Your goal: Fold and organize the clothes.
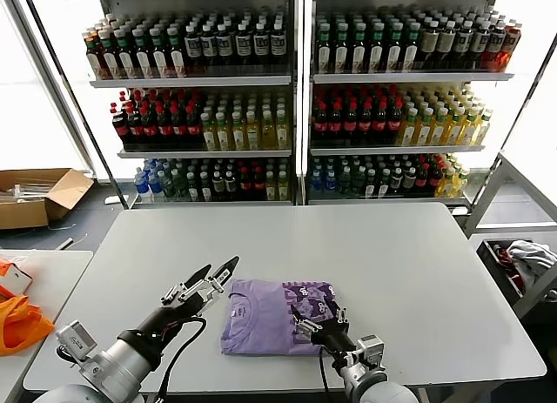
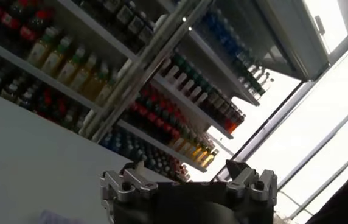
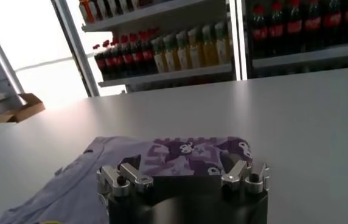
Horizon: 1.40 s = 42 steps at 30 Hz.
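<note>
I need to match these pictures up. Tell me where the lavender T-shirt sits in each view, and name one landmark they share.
Head view: the lavender T-shirt lies folded on the white table, near its front edge, between the two arms.
Left wrist view: only a pale scrap at the bottom edge, possibly the shirt; I cannot tell.
Right wrist view: the shirt lies just beyond the right pincer, print side showing.
Shared landmark: the drinks shelves behind the table.

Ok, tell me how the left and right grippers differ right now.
The left gripper is raised beside the lavender T-shirt, over bare table; the right gripper sits low over the shirt's printed fold. The left points away toward the shelves; the right points across the shirt. Both are open, holding nothing.
</note>
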Tool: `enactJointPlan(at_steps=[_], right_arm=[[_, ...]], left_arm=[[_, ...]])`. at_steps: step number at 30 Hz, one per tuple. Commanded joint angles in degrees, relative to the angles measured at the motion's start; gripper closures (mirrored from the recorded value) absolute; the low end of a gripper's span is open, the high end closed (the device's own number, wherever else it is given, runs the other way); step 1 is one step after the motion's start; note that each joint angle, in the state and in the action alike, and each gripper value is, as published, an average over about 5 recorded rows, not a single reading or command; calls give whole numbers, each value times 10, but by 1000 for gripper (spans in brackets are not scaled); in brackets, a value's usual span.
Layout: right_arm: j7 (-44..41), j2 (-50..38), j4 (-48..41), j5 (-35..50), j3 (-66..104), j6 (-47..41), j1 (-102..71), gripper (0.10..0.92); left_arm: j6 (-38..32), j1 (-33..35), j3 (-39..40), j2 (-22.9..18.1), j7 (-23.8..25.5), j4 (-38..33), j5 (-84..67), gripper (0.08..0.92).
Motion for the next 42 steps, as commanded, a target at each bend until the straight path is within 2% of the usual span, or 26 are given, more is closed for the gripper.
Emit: enactJointPlan(at_steps=[1, 8, 11, 17, 21, 27, 34, 38, 42], right_arm=[[44, 7, -29, -32, -43, -35, 7, 203], [40, 4, 75, -47, -49, 19, 58, 203], [46, 16, 41, -67, -79, 18, 90, 203], [71, 77, -133, -151, -139, 4, 132, 203], [86, 95, -183, -191, -159, -39, 147, 203], [83, 71, -134, -172, -167, -74, 150, 203], [57, 50, -37, -102, -166, -19, 146, 203], [43, 62, -66, -116, -181, -8, 145, 203], [49, 76, -126, -149, -191, -39, 150, 203]], left_arm=[[-2, 5, -1, -4, 1, -4, 4, 177], [-2, -5, 13, -5, 1, -1, 10, 177], [-2, -8, 20, -8, 1, 1, 15, 177], [-2, -3, 20, -13, 4, 1, 23, 177], [-2, 4, 10, -14, 7, 1, 23, 177], [-2, 2, 8, -16, 11, 3, 23, 177], [-3, -13, 25, -17, 11, 9, 24, 177], [-3, -18, 34, -15, 12, 12, 27, 177], [-3, -18, 30, -14, 13, 13, 27, 177]])
